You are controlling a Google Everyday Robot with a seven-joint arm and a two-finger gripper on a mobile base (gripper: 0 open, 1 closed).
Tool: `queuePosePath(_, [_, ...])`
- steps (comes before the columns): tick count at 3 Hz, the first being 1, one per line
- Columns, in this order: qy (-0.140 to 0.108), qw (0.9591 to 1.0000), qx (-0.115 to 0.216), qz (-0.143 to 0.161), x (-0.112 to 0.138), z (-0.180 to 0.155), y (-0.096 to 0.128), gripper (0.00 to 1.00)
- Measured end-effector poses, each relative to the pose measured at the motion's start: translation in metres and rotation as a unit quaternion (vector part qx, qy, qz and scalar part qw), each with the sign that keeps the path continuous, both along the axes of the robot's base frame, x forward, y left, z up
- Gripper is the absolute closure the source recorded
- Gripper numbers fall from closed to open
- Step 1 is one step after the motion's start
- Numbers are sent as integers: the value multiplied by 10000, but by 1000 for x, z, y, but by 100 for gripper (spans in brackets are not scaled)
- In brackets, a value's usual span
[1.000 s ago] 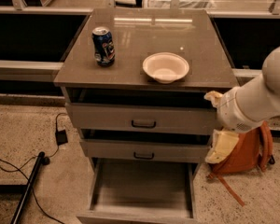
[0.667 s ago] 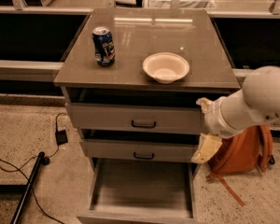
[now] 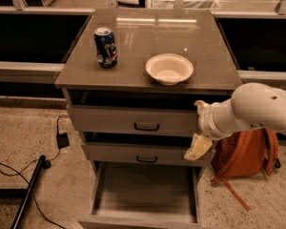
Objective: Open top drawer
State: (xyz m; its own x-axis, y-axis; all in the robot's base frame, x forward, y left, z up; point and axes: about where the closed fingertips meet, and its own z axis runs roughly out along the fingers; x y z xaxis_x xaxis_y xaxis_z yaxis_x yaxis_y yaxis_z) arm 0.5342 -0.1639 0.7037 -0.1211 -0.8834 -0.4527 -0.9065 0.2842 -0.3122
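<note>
Top drawer (image 3: 105, 119) sat right under the bench (image 3: 133, 42) top, its grey front spanning the full width, with the small dark handle (image 3: 147, 126) at the centre. It looked shut or nearly so, with a dark gap above the front panel.

The tool (image 3: 196, 149) hung right of and below the handle, near the right end of the second drawer (image 3: 109, 152), well apart from the handle. It was wide open. It had hold of nothing I could see. The arm (image 3: 257, 111) came in from the right of the handle.

Handling, my guess:
- Front was rigid and plain, with nothing to grip except the handle.
- Handle looked like stiff metal, thin and probably slick, so I'd take it at the middle of the bar and close around it.
- I'd pull straight out, level, since an off-centre pull could rack a wide drawer.
- Weight was likely moderate. Contents were hidden, so the resistance was unknown.

Other things:
- Can (image 3: 106, 47) and bowl (image 3: 169, 68) stood on the bench above the handle, the can up-left and the bowl up-right. Both were light, and a jerk could shake them.
- Bottom drawer (image 3: 138, 222) was already pulled out, well below the handle.
- Backpack (image 3: 243, 151) sat on the floor, far right of the handle.
</note>
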Motion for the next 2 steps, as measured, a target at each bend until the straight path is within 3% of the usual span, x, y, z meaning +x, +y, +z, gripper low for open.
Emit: queuePosePath(2, [-30,9998,191,1,31,-29,3,0])
